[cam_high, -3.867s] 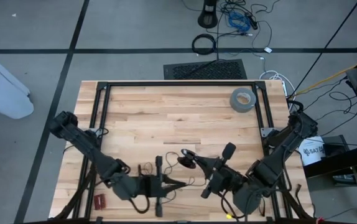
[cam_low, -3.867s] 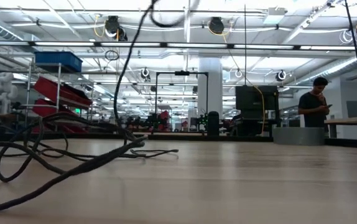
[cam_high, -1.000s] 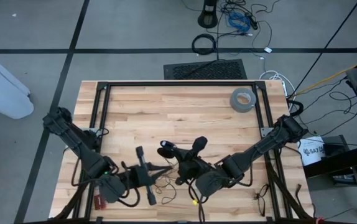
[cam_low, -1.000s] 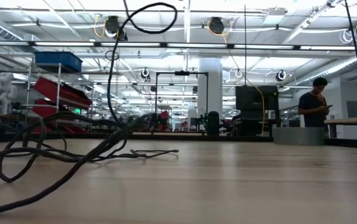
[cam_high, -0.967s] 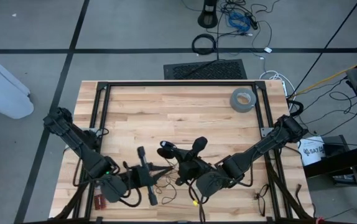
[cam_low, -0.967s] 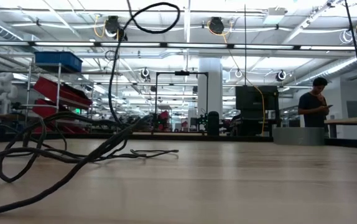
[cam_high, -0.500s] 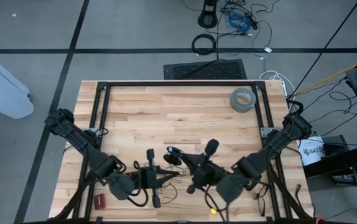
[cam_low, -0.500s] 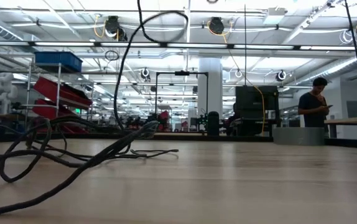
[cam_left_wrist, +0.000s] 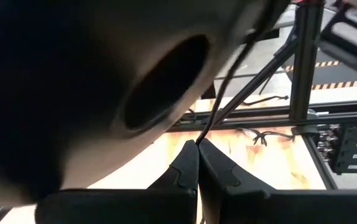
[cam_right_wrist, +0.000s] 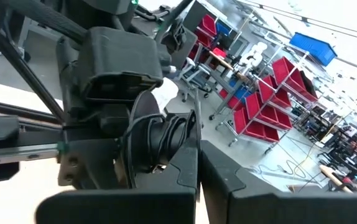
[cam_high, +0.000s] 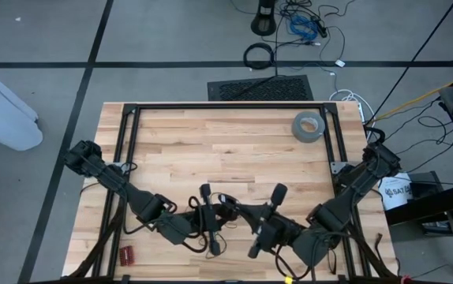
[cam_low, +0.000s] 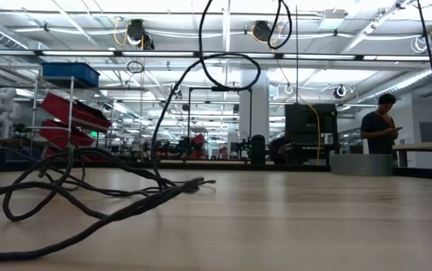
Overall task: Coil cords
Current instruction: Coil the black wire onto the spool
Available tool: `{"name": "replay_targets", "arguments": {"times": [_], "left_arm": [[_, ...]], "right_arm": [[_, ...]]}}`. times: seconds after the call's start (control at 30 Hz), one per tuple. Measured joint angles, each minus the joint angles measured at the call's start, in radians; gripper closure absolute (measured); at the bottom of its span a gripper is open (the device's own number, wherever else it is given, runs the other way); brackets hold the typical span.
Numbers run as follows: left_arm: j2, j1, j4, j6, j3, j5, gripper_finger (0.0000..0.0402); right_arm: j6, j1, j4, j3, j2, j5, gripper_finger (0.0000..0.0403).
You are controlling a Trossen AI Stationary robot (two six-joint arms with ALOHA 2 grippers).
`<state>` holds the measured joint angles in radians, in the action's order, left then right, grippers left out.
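Near the tabletop's (cam_high: 234, 142) front edge, the left gripper (cam_high: 223, 211) and right gripper (cam_high: 241, 208) had drawn together, each clamped on the cords (cam_low: 126, 197); its raised loop stood higher, gathering slack.

Cord (cam_low: 88, 197): one, black, very thin, long. Partly loose on the wood near my side of the table, lying in slack, overlapping loops with one free end flat on the boards. Another stretch rose off the surface in a tall arc, curling into a hanging loop above. A strand ran up from between my shut left fingers (cam_left_wrist: 197, 168); several strands sat bunched at my shut right fingers (cam_right_wrist: 194, 155).
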<state>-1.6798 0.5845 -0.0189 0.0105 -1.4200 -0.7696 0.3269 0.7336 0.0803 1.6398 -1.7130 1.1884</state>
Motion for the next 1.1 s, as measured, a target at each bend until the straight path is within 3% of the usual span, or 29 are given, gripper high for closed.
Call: {"name": "replay_targets", "arguments": {"times": [0.47,0.6,1.1], "left_arm": [[0.0,0.007,-0.053,-0.003,0.0,0.007,0.04],[0.0,0.007,-0.078,-0.003,0.0,0.013,0.04],[-0.018,0.009,-0.154,0.004,0.0,0.034,0.04]], "right_arm": [[-0.023,0.006,0.002,0.001,0.004,0.001,0.0403],[-0.021,0.005,0.02,0.001,0.004,0.06,0.0403],[-0.054,-0.001,0.06,0.001,0.001,0.091,0.0403]]}}
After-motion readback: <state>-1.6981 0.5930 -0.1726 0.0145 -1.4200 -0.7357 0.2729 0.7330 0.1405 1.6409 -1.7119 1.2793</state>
